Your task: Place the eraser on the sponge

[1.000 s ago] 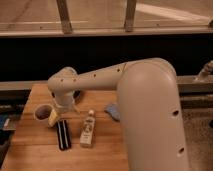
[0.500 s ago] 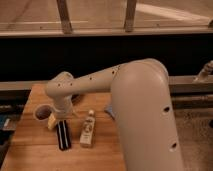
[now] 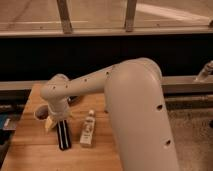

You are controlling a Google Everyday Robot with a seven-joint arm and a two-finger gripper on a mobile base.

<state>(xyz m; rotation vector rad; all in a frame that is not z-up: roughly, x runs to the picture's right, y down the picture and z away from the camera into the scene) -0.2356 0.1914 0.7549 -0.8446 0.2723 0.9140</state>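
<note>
Gripper (image 3: 56, 120) low over tabletop (image 3: 30, 150), at far end of eraser (image 3: 63, 136); open. Eraser flat, running toward camera from gripper. Bottle (image 3: 88, 129) near, apart.

Eraser (image 3: 63, 136): long, narrow black block with thin pale lengthwise stripes. It lies flat on the wooden table (image 3: 30, 150), left of centre, with its long axis running from far to near. The far end disappears under the gripper (image 3: 53, 121), which is low over the table. Contact cannot be confirmed.
</note>
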